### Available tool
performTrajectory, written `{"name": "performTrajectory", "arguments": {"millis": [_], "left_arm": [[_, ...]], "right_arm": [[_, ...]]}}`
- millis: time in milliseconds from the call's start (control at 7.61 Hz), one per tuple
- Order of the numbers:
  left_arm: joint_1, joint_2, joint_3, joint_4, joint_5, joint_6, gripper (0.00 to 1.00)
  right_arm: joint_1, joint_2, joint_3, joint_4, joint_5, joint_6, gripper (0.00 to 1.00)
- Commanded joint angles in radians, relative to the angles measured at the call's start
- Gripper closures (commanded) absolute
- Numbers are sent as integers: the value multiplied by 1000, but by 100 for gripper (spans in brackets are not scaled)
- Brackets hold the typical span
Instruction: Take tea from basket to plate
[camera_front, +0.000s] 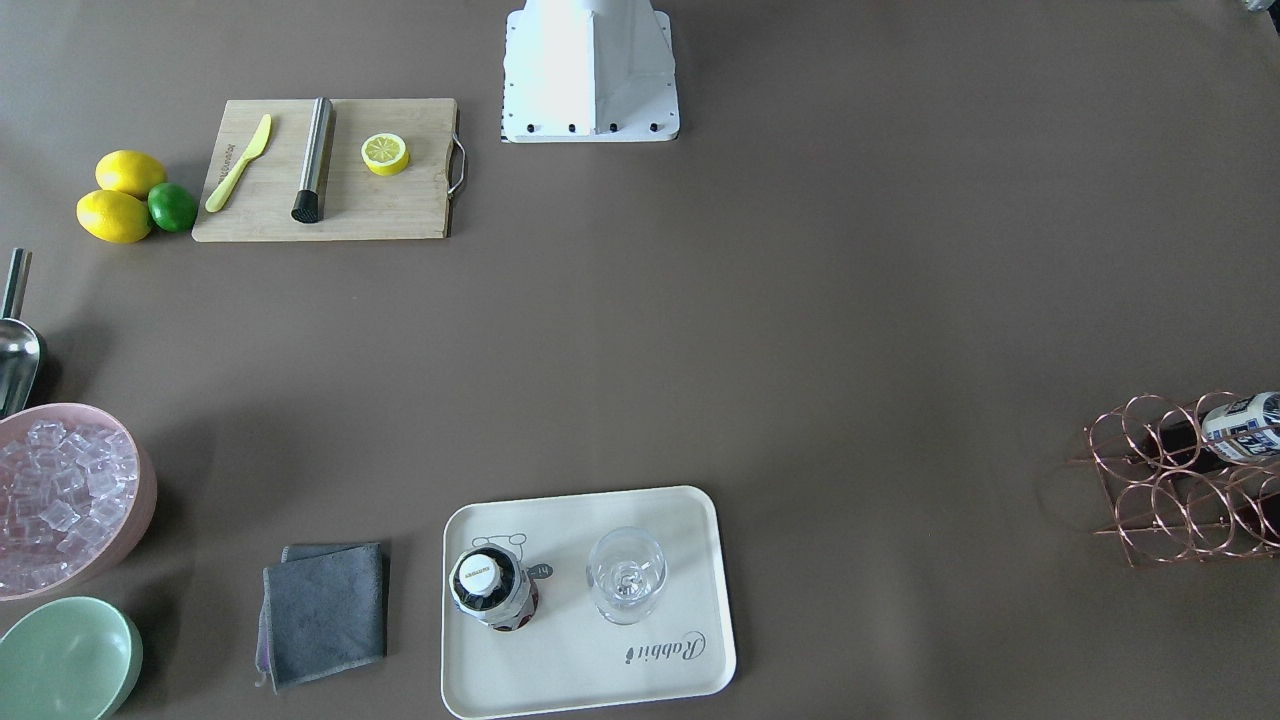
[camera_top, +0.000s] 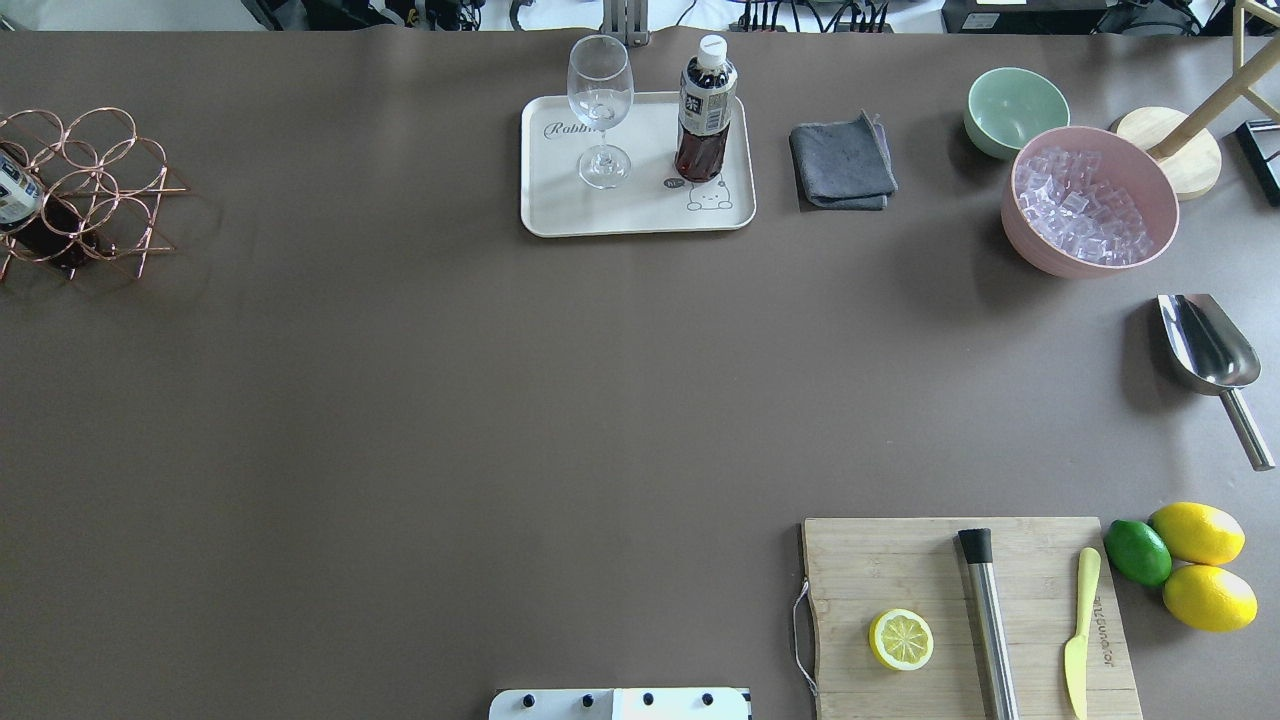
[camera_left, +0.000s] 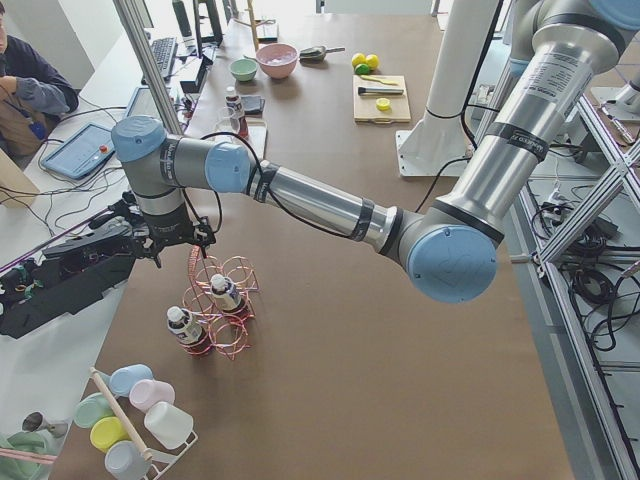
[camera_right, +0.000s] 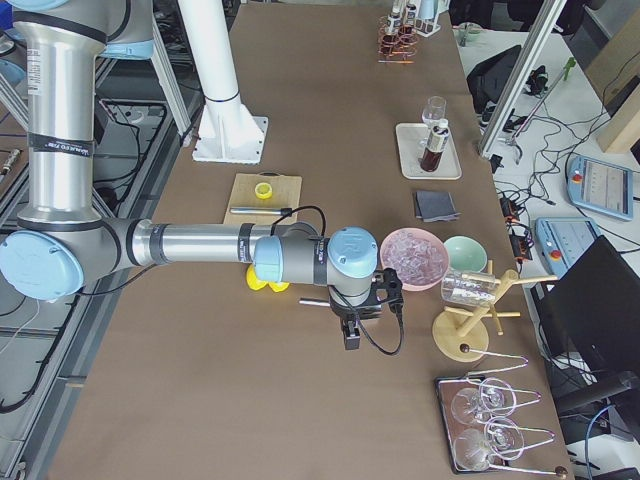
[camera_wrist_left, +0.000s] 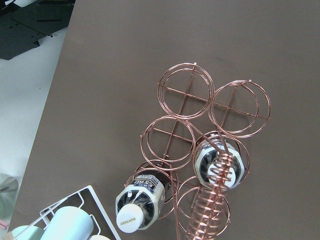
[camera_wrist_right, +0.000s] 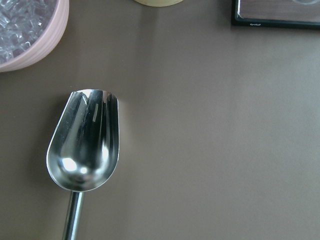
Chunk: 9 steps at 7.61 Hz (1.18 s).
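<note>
- One tea (camera_top: 706, 120) stands on the plate (camera_top: 640, 215), far from the basket (camera_wrist_left: 212, 195); two more lie in the basket.
- The left gripper (camera_left: 178, 245) hangs just over the basket's handle; the right gripper (camera_right: 350, 335) is far from the basket. Both grippers' fingers are apart.
- Likely step: reaching for another tea. Next, drop beside the handle and grip one.

I read "Rabbit" in script on the plate (camera_front: 560, 675). "SUNTORY" was on the white cap of the tea (camera_wrist_left: 139, 200) in the basket (camera_wrist_left: 183, 96), well apart from the plate. Bottle label print was too small for me.
</note>
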Motion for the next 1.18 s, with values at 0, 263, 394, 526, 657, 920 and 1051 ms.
{"name": "performTrajectory", "arguments": {"millis": [0,263,394,526,657,920,1051], "left_arm": [[-64,87,-54,44,-2,-133,2],[-63,183,-114,44,-5,-390,3],[-61,219,-124,43,-7,-522,2],[-61,242,-136,41,-4,-593,2],[-50,274,-151,41,-5,-680,2],[-15,329,-156,14,-57,-947,2],[-12,352,-160,-28,-60,-1004,2]], "right_arm": [[6,-1,0,0,0,0,0],[7,-1,0,0,0,0,0],[7,-1,0,0,0,0,0],[9,-1,0,0,0,0,0],[12,-1,0,0,0,0,0],[15,-1,0,0,0,0,0],[15,-1,0,0,2,0,0]]}}
